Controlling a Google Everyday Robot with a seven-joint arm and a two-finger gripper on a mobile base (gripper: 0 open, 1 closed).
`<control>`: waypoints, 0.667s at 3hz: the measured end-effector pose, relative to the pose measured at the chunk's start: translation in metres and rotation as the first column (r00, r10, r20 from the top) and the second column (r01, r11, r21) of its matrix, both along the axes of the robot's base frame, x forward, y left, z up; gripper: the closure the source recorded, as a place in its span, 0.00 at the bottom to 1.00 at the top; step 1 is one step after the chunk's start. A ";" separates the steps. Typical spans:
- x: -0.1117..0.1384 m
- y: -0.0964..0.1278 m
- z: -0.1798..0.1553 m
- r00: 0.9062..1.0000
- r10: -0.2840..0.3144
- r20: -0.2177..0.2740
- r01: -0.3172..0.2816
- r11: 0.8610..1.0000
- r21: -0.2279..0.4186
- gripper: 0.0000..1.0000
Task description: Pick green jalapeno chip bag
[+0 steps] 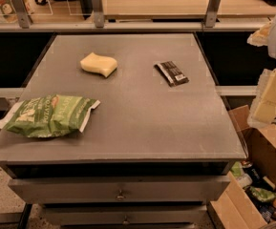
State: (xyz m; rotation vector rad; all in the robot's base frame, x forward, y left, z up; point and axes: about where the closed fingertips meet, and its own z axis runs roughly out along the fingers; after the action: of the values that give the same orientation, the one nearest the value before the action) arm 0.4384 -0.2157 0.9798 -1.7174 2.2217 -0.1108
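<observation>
Hanging far right of the green jalapeno chip bag (49, 115), the gripper (270, 99), state unclear, should target its crinkled middle.

Single view only. Looks down at a slant from above the near edge of the table (142, 123), facing the far wooden shelf (156, 1). Middling range: takes in the whole tabletop, drawer fronts (80, 189) below, cardboard box (233, 202) lower right. Catches the gripper (270, 99) close in at the right frame edge, beyond the table's right side.
</observation>
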 end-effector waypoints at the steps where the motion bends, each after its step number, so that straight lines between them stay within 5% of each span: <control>1: 0.000 0.000 0.000 1.000 0.000 0.000 0.000 1.000 0.000 0.00; 2: 0.001 0.020 -0.006 0.999 0.039 -0.002 -0.039 0.999 0.026 0.00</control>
State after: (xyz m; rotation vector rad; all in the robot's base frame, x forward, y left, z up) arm 0.4397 -0.1952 0.9741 -1.7470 2.1807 -0.0703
